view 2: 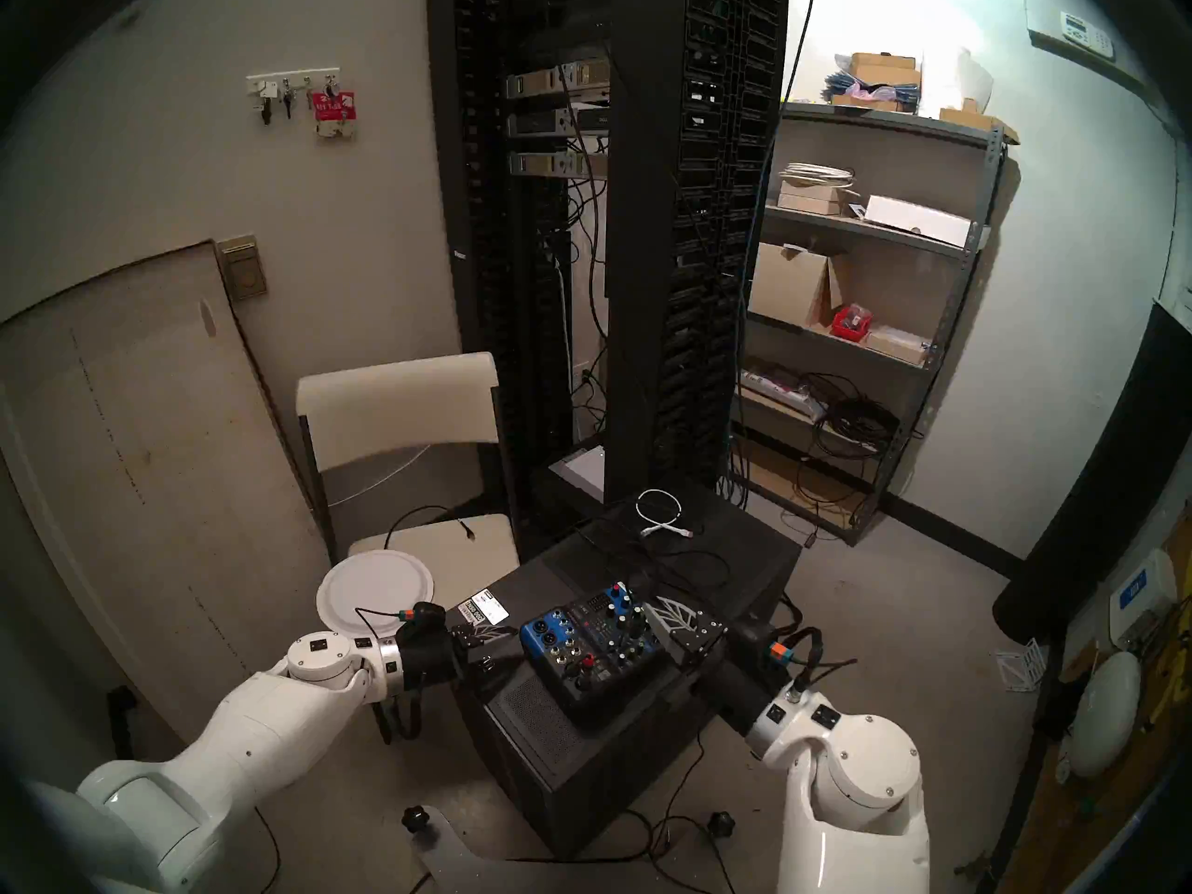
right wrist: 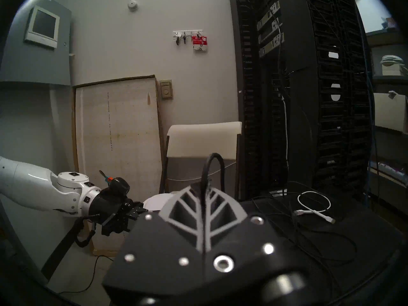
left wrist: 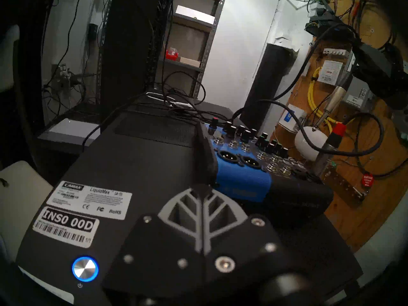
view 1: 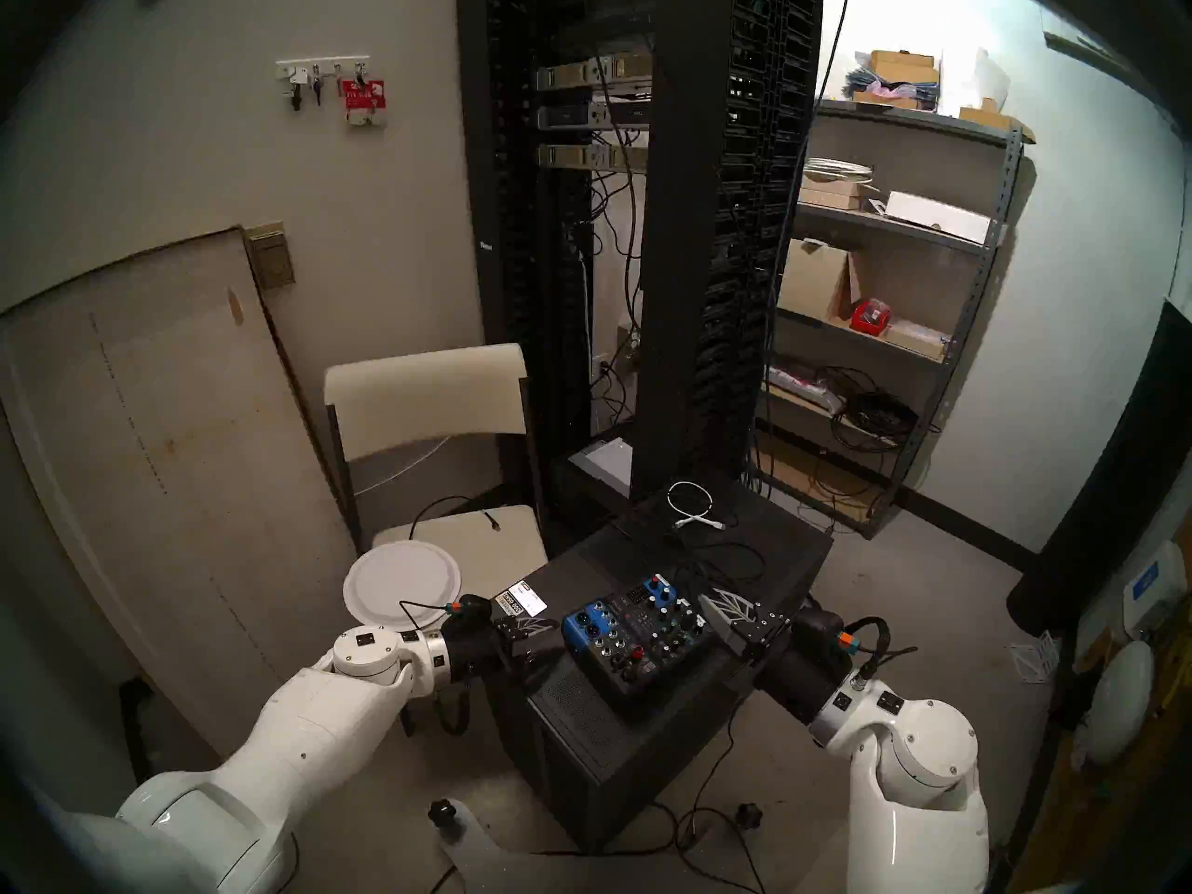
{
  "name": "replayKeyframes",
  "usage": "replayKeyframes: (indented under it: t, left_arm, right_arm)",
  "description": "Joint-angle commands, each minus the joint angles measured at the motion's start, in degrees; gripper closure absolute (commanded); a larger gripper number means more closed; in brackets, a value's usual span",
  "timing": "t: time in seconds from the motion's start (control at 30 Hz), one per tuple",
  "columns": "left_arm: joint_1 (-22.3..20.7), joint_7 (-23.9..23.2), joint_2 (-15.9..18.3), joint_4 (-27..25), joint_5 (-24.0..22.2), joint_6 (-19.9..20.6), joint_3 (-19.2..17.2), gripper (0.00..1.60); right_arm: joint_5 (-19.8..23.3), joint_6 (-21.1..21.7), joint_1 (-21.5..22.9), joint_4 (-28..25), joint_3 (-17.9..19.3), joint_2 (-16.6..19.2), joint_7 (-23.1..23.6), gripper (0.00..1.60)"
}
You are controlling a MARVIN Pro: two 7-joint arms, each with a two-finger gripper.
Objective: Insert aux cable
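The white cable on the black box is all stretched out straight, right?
Not quite. The white cable does lie on the black box, but it is curled into a loop with its two ends side by side, not straight. The right wrist view shows it best.

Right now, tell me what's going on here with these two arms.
The right hand is shut on a thin black cable that loops up from between its fingers. The left wrist view shows its grey metallic jack plug hanging over the blue and black audio mixer, not yet in a socket. The left hand is shut and empty beside the mixer, above the black computer case.
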Motion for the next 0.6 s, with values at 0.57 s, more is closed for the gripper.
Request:
replayKeyframes:
  t: [0.57]
  left_arm:
    - [-1.13, -2.56, -1.38, 0.8, 0.2, -1.74, 1.53, 1.6]
  right_arm:
    - [0.75, -0.09, 0.38, -1.17, -0.13, -0.02, 0.35, 1.6]
